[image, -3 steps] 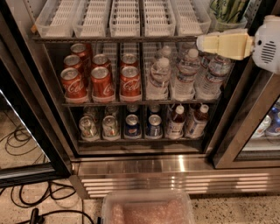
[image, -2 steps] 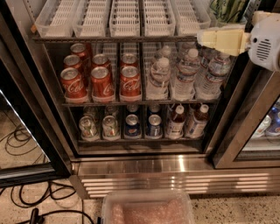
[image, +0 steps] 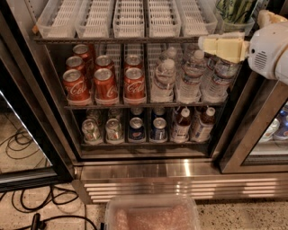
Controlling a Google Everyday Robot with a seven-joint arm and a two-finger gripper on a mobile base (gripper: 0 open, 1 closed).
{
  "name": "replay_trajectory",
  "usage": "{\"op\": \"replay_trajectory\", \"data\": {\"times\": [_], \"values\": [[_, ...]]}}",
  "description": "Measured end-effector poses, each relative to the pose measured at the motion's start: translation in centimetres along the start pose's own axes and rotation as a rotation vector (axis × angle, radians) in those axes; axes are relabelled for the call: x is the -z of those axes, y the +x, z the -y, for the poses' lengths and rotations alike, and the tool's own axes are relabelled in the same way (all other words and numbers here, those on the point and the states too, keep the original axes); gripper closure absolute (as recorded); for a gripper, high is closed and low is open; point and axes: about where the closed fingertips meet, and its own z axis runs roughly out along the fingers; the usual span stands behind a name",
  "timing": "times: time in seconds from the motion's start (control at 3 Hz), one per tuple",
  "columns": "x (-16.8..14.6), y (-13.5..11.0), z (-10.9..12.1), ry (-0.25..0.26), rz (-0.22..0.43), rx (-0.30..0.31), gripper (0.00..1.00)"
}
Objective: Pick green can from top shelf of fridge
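Observation:
The green can (image: 235, 10) stands in the far-right clear lane tray on the top shelf (image: 121, 39) of the open fridge (image: 148, 170). Only its lower body shows, as the picture's top edge cuts it off. My gripper (image: 211, 46), cream-coloured on a white wrist (image: 270, 49), reaches in from the right. It hangs at the level of the top shelf's front edge, just below and in front of the green can, over the water bottles. It holds nothing that I can see.
Red cola cans (image: 105, 83) and water bottles (image: 193, 74) fill the middle shelf. Small cans and bottles (image: 135, 128) fill the bottom one. The glass door (image: 27, 134) stands open at the left, with cables (image: 27, 206) on the floor. A clear plastic bin (image: 153, 215) sits at the bottom centre.
My gripper has shifted slightly to the left and stays at top-shelf height below the green can. Nothing else has moved.

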Motion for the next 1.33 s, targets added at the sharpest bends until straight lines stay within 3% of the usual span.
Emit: {"op": "replay_trajectory", "data": {"times": [0.67, 1.0, 1.33], "values": [[-2.1, 0.9, 0.4, 0.082, 0.122, 0.087, 0.21], [-2.8, -0.4, -1.3, 0.056, 0.151, 0.076, 0.1], [-2.8, -0.3, -1.2, 0.058, 0.149, 0.077, 0.11]]}}
